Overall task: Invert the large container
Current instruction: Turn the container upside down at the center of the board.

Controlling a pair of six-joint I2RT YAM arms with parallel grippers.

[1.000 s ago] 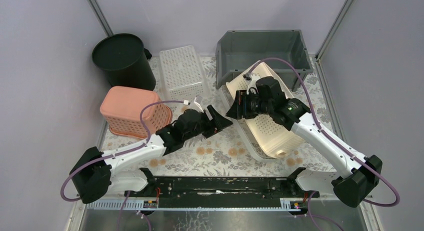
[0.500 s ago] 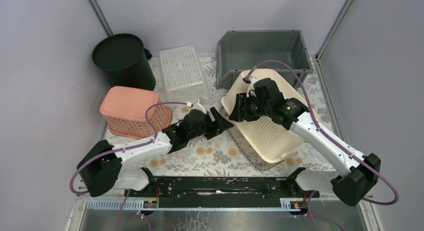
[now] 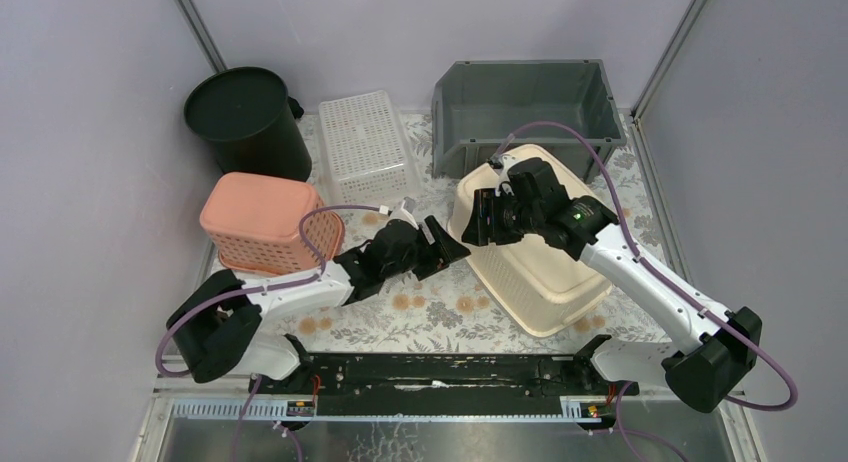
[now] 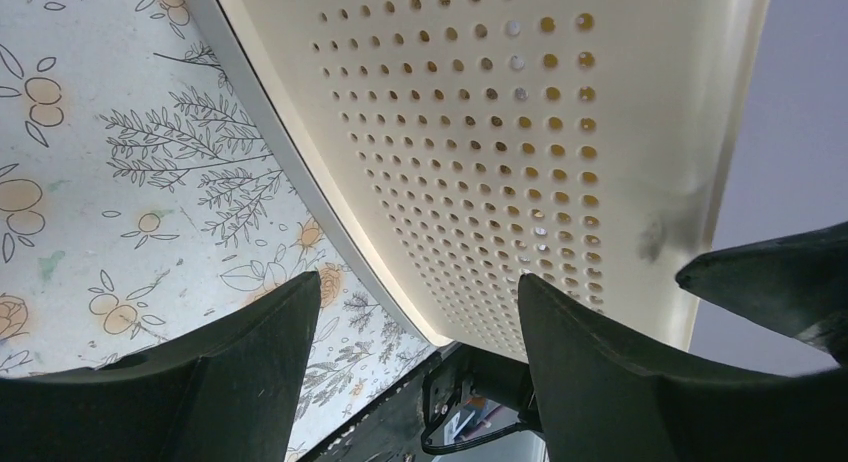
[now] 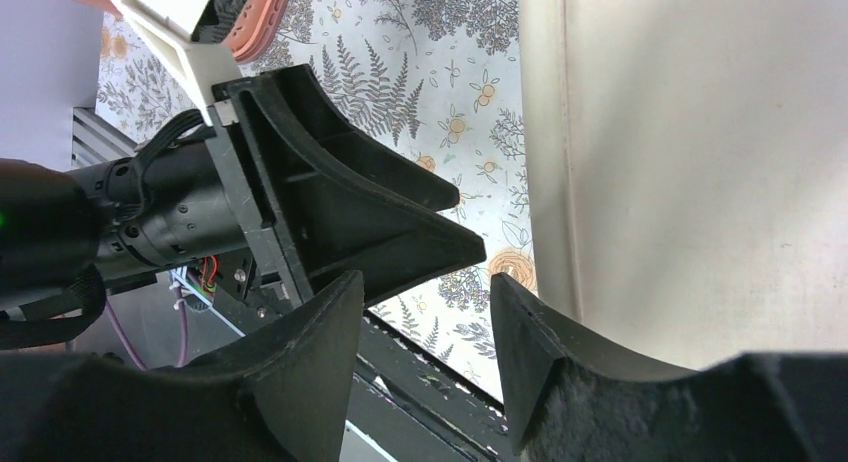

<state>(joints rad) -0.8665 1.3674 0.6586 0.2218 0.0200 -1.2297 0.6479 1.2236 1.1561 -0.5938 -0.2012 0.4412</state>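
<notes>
**A:** Starting nearest the arm bases, what's there?

**B:** The flower-printed worktop (image 3: 440, 307). Just above it, the left hand (image 3: 447, 250) reaches in low from the left. Its fingers (image 4: 260, 372) are spread wide with nothing between them.

**A:** Is it touching anything?

**B:** No. It points at the large container (image 3: 540, 267) and stops just short of the perforated left wall.

**A:** And where is the container?

**B:** Right of centre on the worktop, cream-coloured and mouth down. Its plain base faces up. The left wrist view shows the rim along the floral surface.

**A:** What about the right hand?

**B:** The right hand (image 3: 478, 219) sits at the container's left edge, a little farther back than the left one. Its fingers (image 5: 300, 382) stand partly apart and grip nothing. Through the gap you see the other hand and the worktop. One finger overlaps the cream base in its own camera, but I cannot tell whether it touches.

**A:** And farther back?

**B:** On the left, a pink basket (image 3: 262, 222) lies bottom up. Behind it stands a black bin (image 3: 245, 112), with a white perforated basket (image 3: 365, 147) beside it. A grey crate (image 3: 530, 97) is at the back, directly behind the cream container.
</notes>
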